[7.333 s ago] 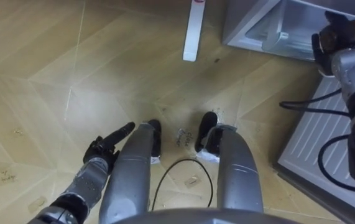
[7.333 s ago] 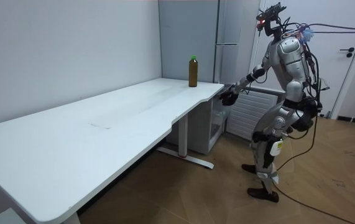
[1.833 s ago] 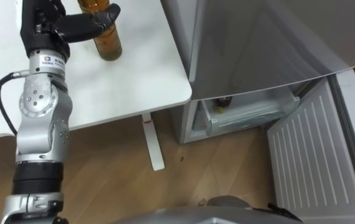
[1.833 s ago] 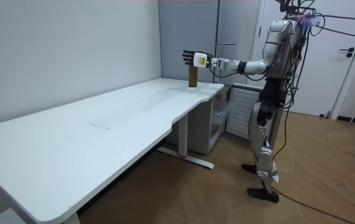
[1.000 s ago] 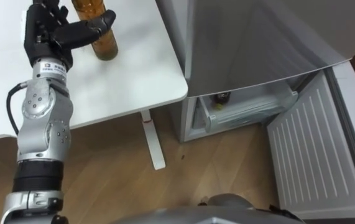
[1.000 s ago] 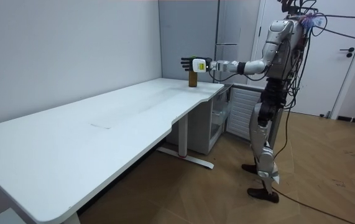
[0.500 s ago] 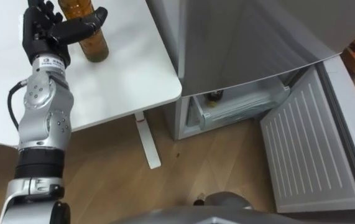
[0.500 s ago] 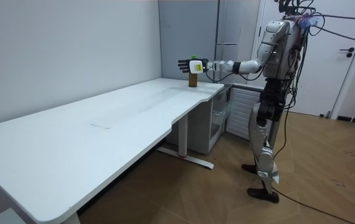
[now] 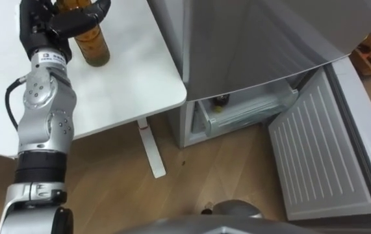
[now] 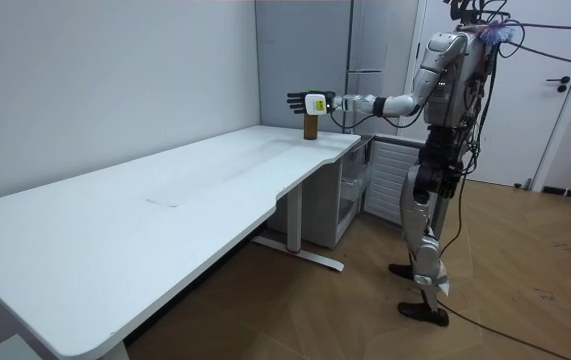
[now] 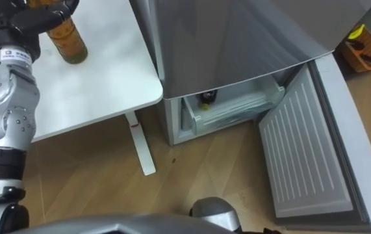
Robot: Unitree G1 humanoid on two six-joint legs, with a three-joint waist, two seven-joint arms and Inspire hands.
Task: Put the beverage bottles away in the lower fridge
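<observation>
A brown drink bottle [image 9: 90, 44] stands near the far right corner of the white table [image 9: 127, 71], next to the grey fridge [image 9: 256, 32]. My left hand [image 9: 42, 23] reaches it at arm's length: the fingers are straight beside it and the thumb lies across its front. In the room view the same left hand [image 10: 303, 102] is spread at the top of the bottle [image 10: 310, 128]. The lower fridge [image 9: 237, 110] is open, its door [image 9: 315, 149] swung out to the right. A dark bottle [image 9: 222, 99] sits inside it.
I stand on the wooden floor [image 9: 172, 188] between the table's end and the open fridge door. The table's white leg [image 9: 151, 153] is just left of the fridge. An orange object [image 11: 360, 39] lies on the floor at the far right.
I have risen from bending by the fridge and raised my left arm to the bottle. In the last second the hand stayed open by the bottle, its thumb crossing the bottle's front; the view shifted.
</observation>
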